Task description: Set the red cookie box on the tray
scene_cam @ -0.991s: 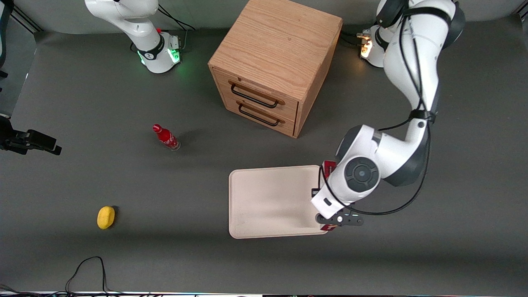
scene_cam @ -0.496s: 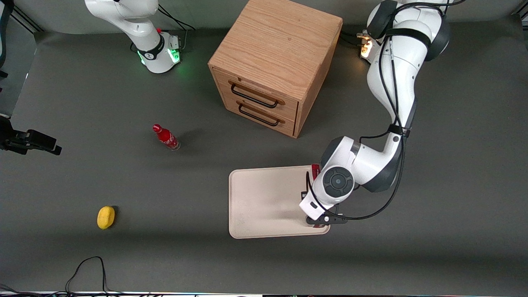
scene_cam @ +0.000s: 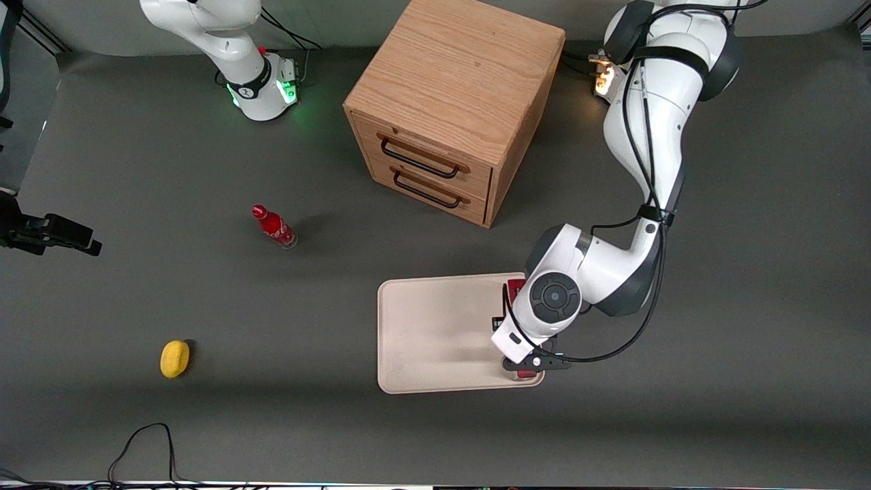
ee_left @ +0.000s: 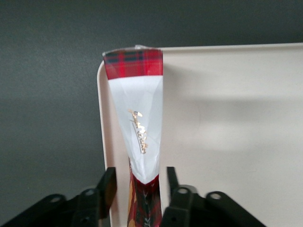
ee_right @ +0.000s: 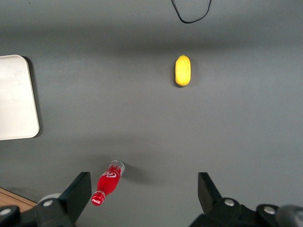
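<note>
Left wrist view: gripper (ee_left: 138,191) fingers (ee_left: 107,186) open around the red cookie box (ee_left: 137,118) edge-on, just above the tray (ee_left: 227,142) rim, on a dark grey table (ee_left: 47,94)

From my wrist camera I see the gripper (ee_left: 138,189) opening around the red cookie box (ee_left: 136,120), one black finger (ee_left: 106,187) standing clear on each side of its narrow edge. The box runs straight out from between the jaws, edge-on to me: red tartan at the near end, a white patch with gold script along the middle, and a red tartan band at the outer end. It is over the tray (ee_left: 227,123), along the rim at one rounded corner. The cream tray floor spreads out to one side of the jaws; the dark grey table (ee_left: 47,94) lies to the other.
</note>
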